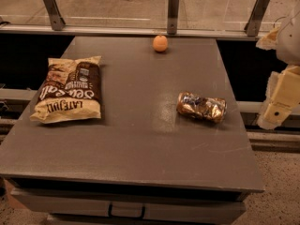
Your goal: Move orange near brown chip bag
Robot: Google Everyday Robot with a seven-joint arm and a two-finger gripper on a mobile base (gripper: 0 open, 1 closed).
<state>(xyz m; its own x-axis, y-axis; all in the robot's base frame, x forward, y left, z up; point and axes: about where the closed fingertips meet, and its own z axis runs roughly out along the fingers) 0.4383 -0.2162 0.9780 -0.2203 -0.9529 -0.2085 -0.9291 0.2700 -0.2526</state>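
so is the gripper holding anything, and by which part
Nothing held: the gripper is off the table's right side, the orange untouched at the far edge.

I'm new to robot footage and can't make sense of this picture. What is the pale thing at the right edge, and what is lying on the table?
This is a single camera view, looking down across a grey table from its near side. The pale blocky parts at the right edge belong to the robot's one arm, ending in its gripper. It hangs beside the table, off its right side, touching nothing, and nothing appears to be held. Three things lie on the table: a small orange near the middle of the far edge, a brown chip bag lying flat on the left, and a shiny foil package on the right. All three lie well apart.
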